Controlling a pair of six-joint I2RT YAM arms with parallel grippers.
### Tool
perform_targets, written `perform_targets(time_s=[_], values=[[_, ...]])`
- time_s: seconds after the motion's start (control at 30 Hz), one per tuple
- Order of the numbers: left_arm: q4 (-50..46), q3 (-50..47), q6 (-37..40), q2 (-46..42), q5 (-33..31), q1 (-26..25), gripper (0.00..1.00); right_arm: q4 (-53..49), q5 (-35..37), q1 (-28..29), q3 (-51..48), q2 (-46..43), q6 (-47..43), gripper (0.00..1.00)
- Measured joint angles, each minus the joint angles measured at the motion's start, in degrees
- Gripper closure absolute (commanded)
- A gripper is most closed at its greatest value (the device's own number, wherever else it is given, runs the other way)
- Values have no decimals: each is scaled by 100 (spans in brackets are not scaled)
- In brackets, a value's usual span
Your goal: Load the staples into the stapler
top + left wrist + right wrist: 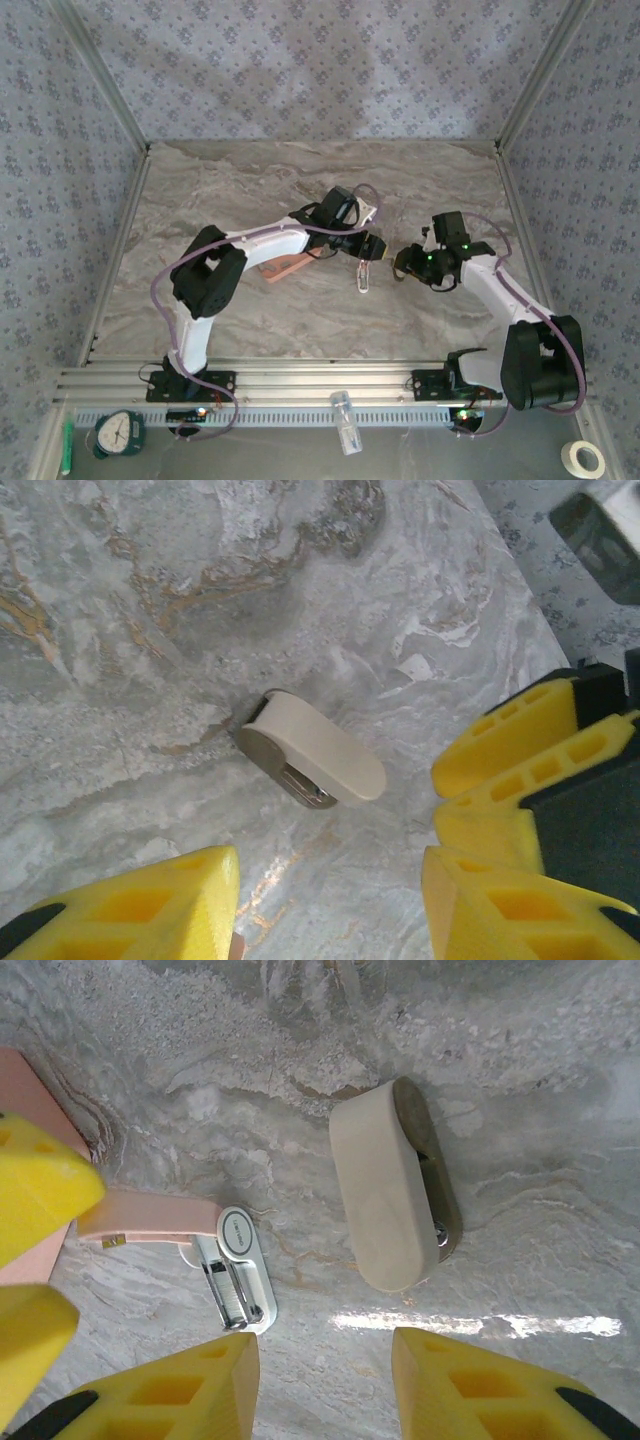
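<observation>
Marble table [250, 190], top view: the stapler [363, 277] lies at centre frame, just below the left gripper [378, 248], with the right gripper [400, 262] to its right. Left wrist view: jaws apart, a beige oblong piece [315, 752] mid-frame. Right wrist view: jaws apart, holding nothing, the stapler at lower left.

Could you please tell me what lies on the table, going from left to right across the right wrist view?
salmon-pink tray → stapler, lying open → beige capsule-shaped object
</observation>
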Motion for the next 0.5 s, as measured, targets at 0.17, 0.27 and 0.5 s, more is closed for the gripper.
perform_targets(time_s=[0.17,0.27,0.5], values=[[-15,-238,17,-205,157,-85,50,42,4,109,0,-48,70,58],[-57,-345,42,-243,201,-116,50,46,15,197,0,-94,105,58],[-229,-763,39,-245,221,-157,49,72,68,411,0,-160,234,58]])
